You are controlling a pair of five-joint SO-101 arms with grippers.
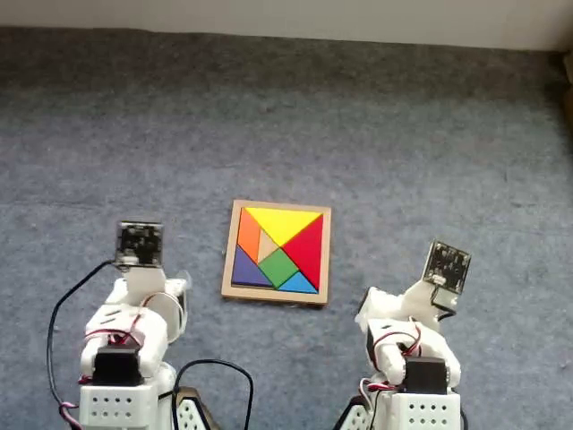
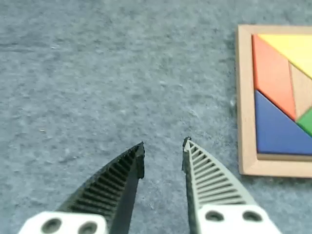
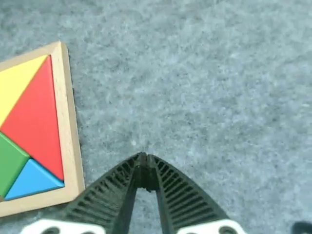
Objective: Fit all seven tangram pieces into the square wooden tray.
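Currently the square wooden tray [image 1: 273, 295] lies flat near the middle of the desk [image 1: 403, 134], between the two arms and slightly ahead of them. Seven coloured pieces fill its recess:

- yellow triangle [image 1: 282, 224], along the far edge
- red triangle [image 1: 309, 251], along the right-hand side
- orange piece [image 1: 248, 237], along the left-hand side
- tan triangle [image 1: 267, 246], between the orange piece and the yellow triangle
- green square [image 1: 279, 267], near the centre
- dark blue triangle [image 1: 248, 270], in the near left corner
- light blue triangle [image 1: 298, 283], at the near edge

No bare recess floor is visible between the pieces, and none sits raised or overlaps the rim. No loose piece lies on the grey covering around the tray.

Assessment: the task appears complete, with no placement left to make. Seating depth cannot be verified from above.

The left pincer [image 2: 164, 143] hovers just beside the tray's left rim [image 2: 246, 97], its jaws parted by a narrow gap and holding nothing. The right pincer [image 3: 145, 156] sits beside the right rim [image 3: 70, 122], tips pressed together and empty.
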